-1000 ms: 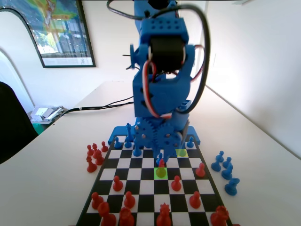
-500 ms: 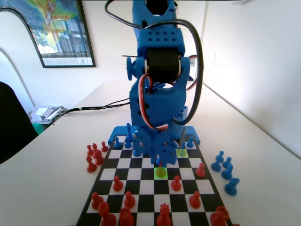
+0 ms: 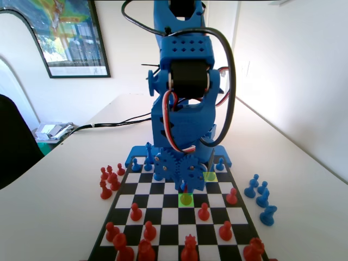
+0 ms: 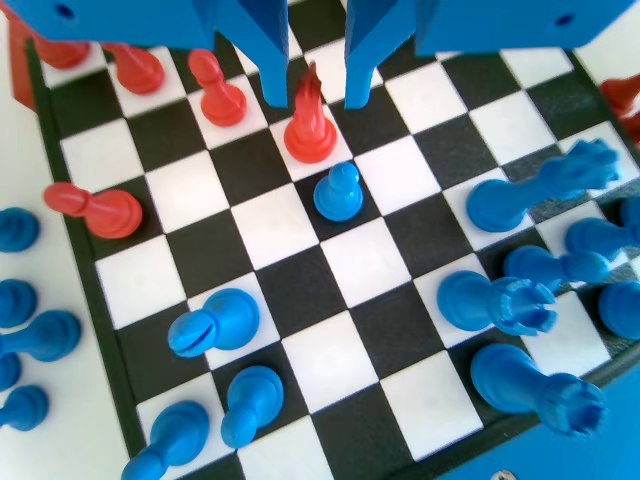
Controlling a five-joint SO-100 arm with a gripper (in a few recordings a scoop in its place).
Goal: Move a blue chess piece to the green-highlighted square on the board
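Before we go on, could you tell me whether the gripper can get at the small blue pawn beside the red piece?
Probably yes: the gripper hangs open just over the neighbouring red piece, and nothing covers the blue pawn.

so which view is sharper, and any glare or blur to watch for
Fixed view: soft overall, bright washout on the right wall and table, the board dim under the arm. Wrist view: crisper mid-board around the blue chess piece, blurring at the right and bottom edges; the end effector is close and soft.

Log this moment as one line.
end effector: open, astride red piece | blue chess piece: standing beside it, ungripped | green-highlighted square: under red piece
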